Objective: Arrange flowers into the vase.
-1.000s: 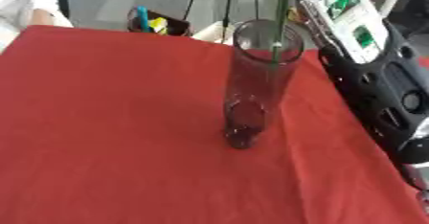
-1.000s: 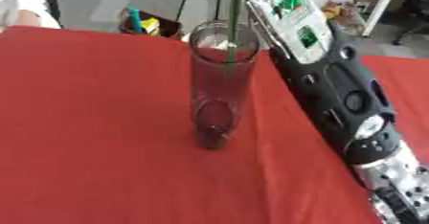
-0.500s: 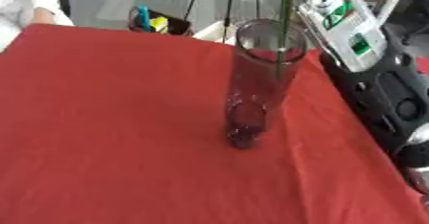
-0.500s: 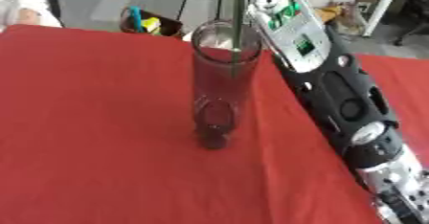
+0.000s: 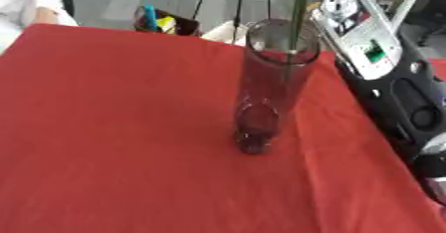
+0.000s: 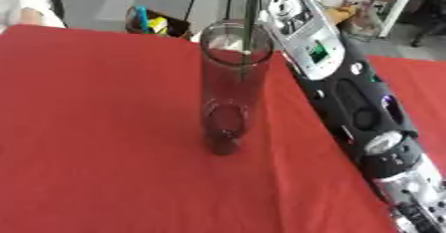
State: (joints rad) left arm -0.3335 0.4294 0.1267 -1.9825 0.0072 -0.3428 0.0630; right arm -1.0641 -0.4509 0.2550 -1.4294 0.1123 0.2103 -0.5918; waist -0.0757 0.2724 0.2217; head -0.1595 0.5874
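Observation:
A tall clear glass vase (image 5: 266,92) stands upright on the red tablecloth (image 5: 113,127), a little right of the middle. A thin green flower stem (image 5: 298,23) comes down from the top edge into the vase's mouth and ends just below the rim. My right arm (image 6: 348,92), black with a white and silver forearm, rises along the right side close to the vase and runs out of the top. Its hand is above the picture, so what holds the stem is hidden. The flower's head is not visible, and neither is my left hand.
Behind the table's far edge stands a dark box (image 5: 161,23) with blue and yellow things in it, next to thin tripod legs (image 5: 237,3). A person in white (image 5: 31,3) shows at the far left corner. Bare red cloth stretches left of the vase.
My right forearm has shifted a little beside the vase, and the stem with it. The vase has not moved.

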